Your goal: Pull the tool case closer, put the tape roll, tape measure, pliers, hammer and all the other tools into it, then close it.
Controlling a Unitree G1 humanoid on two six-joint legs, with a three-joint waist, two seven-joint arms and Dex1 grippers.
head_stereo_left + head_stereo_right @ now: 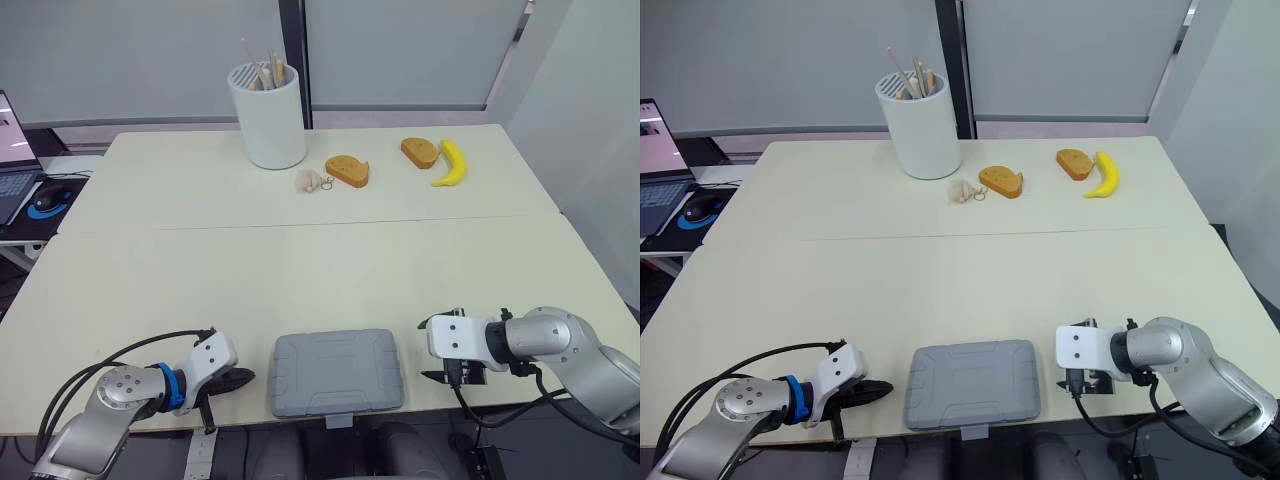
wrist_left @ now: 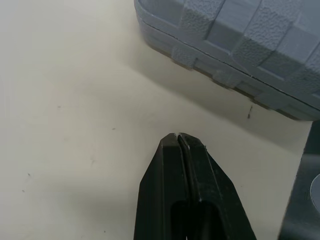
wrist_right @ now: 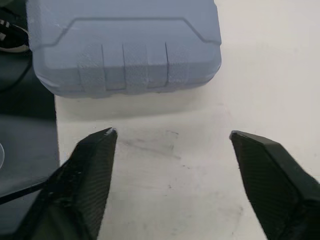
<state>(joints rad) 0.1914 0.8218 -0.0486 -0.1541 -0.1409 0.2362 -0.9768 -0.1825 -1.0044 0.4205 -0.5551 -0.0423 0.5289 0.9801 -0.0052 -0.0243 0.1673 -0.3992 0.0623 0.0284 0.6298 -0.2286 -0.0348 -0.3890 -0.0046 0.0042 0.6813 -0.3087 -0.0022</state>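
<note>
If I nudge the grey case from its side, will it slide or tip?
It likely slides flat: the tool case lies low and wide on the smooth table. Its ribbed moulded shell looks rigid, so it probably won't flex.

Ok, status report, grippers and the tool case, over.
Left gripper shut, empty. Right gripper open, empty. Tool case closed, near table edge, between them. Nothing blocking it.
</note>
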